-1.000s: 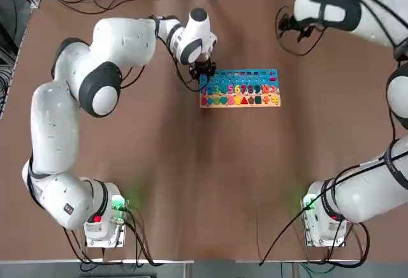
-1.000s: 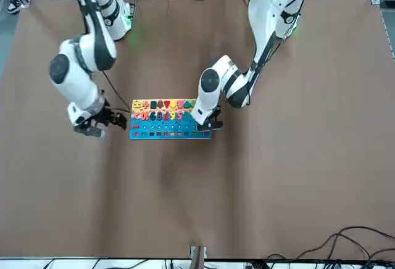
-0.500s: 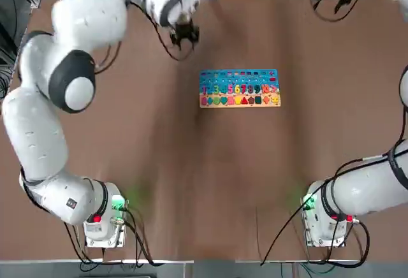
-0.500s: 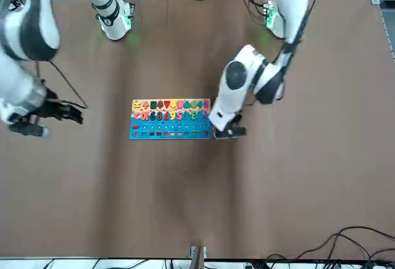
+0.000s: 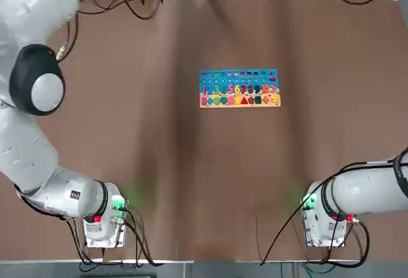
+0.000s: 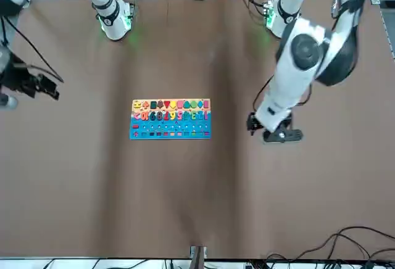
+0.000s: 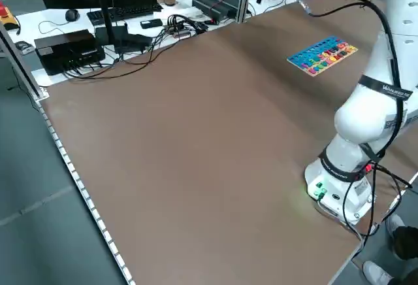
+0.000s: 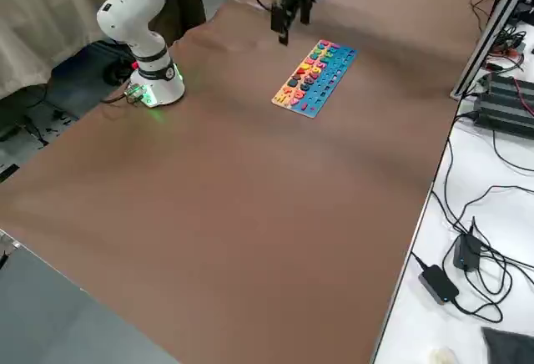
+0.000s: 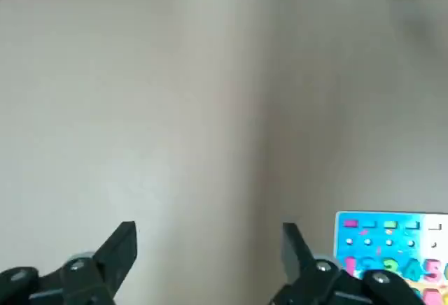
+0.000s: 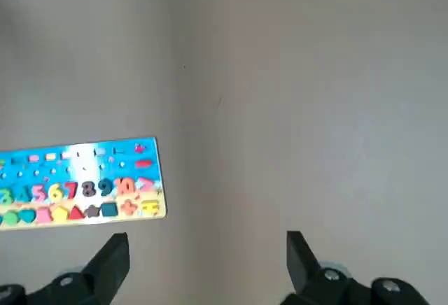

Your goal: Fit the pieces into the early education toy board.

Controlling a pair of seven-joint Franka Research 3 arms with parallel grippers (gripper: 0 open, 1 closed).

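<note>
Briefly, your inventory at this moment read as follows.

Item one: the early education toy board [image 5: 240, 88] lay flat on the brown table [image 5: 191, 176], toward its far half and roughly midway between your two arms. Its blue half faced away from the robot and its pale wooden strip faced the bases. Rows of coloured numbers and shapes sat in it. The pieces were clear enough for you to tell apart.

Item two: the left gripper [image 6: 270, 130] hung over bare table, well apart from the board on the left arm's side. In its wrist view the two fingers [image 9: 120, 247] stood wide apart with nothing between them, and one corner of the board [image 9: 392, 249] showed beyond them.

Item three: the right gripper [image 6: 37, 86] was over open table just to the right of the board. Its fingers [image 10: 115, 257] were likewise spread and empty, with the board's end [image 10: 77, 186] visible off to one side.

Item four: both arm bases [image 5: 105, 217] sat at the near edge, each showing a green light.
</note>
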